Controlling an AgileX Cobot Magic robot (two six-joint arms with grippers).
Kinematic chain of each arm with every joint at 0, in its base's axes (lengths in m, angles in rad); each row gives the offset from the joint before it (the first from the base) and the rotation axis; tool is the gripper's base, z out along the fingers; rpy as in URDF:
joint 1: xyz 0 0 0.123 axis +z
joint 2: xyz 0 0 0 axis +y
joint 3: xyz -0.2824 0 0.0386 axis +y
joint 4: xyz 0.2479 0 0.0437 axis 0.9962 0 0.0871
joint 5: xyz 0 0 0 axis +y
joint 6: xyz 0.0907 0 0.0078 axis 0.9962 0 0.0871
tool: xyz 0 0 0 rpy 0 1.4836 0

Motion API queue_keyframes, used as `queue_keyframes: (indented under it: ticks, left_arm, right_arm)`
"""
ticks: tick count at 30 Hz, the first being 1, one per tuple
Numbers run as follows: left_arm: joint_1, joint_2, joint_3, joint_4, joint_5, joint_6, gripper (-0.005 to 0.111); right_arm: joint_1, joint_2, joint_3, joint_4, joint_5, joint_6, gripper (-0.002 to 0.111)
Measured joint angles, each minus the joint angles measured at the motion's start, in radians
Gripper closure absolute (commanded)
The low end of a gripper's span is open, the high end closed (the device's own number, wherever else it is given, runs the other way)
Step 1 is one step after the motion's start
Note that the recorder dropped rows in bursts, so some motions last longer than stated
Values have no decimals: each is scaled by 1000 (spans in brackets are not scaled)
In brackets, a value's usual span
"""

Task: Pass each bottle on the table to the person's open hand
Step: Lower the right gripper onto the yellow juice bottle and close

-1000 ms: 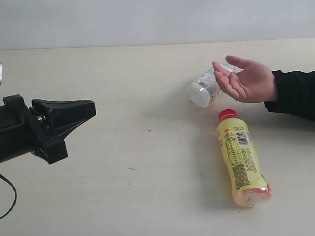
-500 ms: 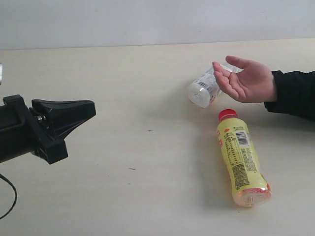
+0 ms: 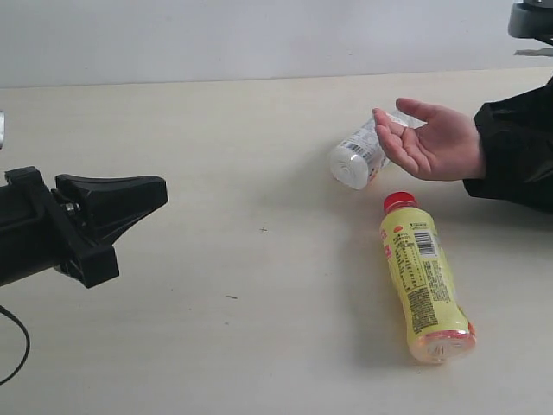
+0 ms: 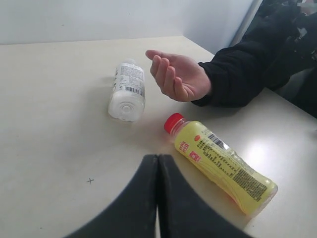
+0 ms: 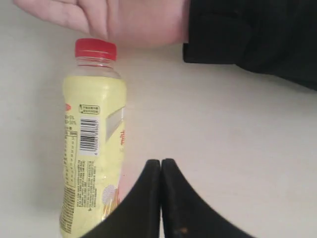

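Note:
A yellow bottle with a red cap lies on its side on the beige table, cap toward the person's open hand. A clear bottle with a white label lies just behind the fingers of that hand. My left gripper is shut and empty, hovering far to the left of both bottles. In the left wrist view the yellow bottle is far ahead and to the right of the left gripper. The right gripper is shut and empty above the table beside the yellow bottle. The red-labelled and green-labelled bottles are out of view.
The person's black sleeve covers the table's right edge. A dark part of the right arm shows at the top right corner. A black cable loops at the lower left. A pale wall runs behind the table.
A dark part of the right arm has appeared at the top right corner, and the black right gripper now shows in front of the sleeve. Both bottles, the hand and the left gripper have not moved.

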Motion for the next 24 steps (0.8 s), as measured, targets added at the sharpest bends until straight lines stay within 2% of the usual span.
queue_keyframes:
  ticks: [6,8,12,17,20,24]
  left_arm:
    - [0,0,0,0,0,0,107]
    - [0,0,0,0,0,0,107]
    - [0,0,0,0,0,0,107]
    - [0,0,0,0,0,0,107]
    - [0,0,0,0,0,0,107]
    - [0,0,0,0,0,0,107]
  right_arm:
    - [108,0,-3,-11,-4,48,108]
    - [138,0,-3,-11,13,52,103]
    - [218,0,-3,-11,69,58,80]
    - [251,0,-3,-16,41,74,41]
    - [251,0,-3,-16,27,65,33]
    - [251,0,-3,-16,-1,56,33]
